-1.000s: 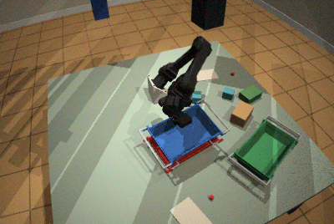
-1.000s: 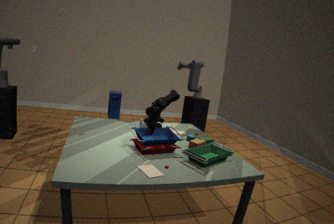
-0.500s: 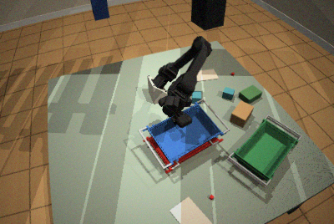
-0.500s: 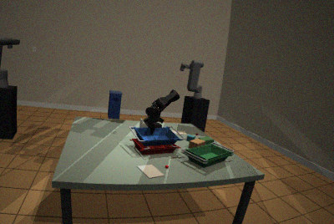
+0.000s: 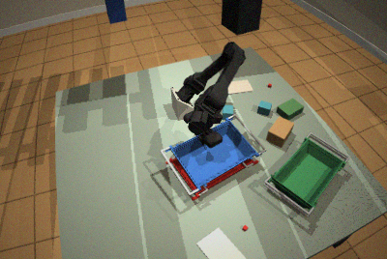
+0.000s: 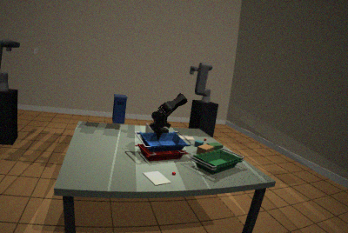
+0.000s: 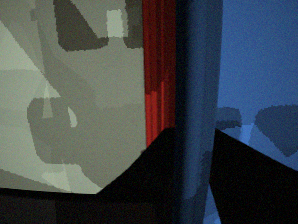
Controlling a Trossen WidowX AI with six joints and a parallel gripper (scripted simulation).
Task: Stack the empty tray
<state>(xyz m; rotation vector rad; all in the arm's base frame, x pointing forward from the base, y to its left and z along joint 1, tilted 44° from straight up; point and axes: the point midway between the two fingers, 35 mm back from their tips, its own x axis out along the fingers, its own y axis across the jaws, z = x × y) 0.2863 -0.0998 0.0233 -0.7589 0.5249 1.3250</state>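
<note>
The empty blue tray (image 5: 218,158) (image 6: 165,144) (image 7: 260,60) is directly above the red tray (image 5: 227,180) (image 6: 163,155) (image 7: 160,100) and looks about level. My gripper (image 5: 206,136) (image 6: 159,134) (image 7: 188,137) is shut on the blue tray's back long wall, one finger inside and one outside. Pale wire bars (image 5: 180,172) stand along the blue tray's ends. Short wire parts (image 5: 250,163) show low by the red tray's front right corner. The red tray's load and most of its bars are hidden beneath the blue tray. Whether the blue tray touches the bars, I cannot tell.
A green tray (image 5: 305,172) (image 6: 217,161) with wire bars stands to the right. An orange block (image 5: 281,131), a green block (image 5: 290,108) and teal blocks (image 5: 264,107) lie behind it. White sheets (image 5: 220,245) and small red pieces (image 5: 245,228) lie on the table.
</note>
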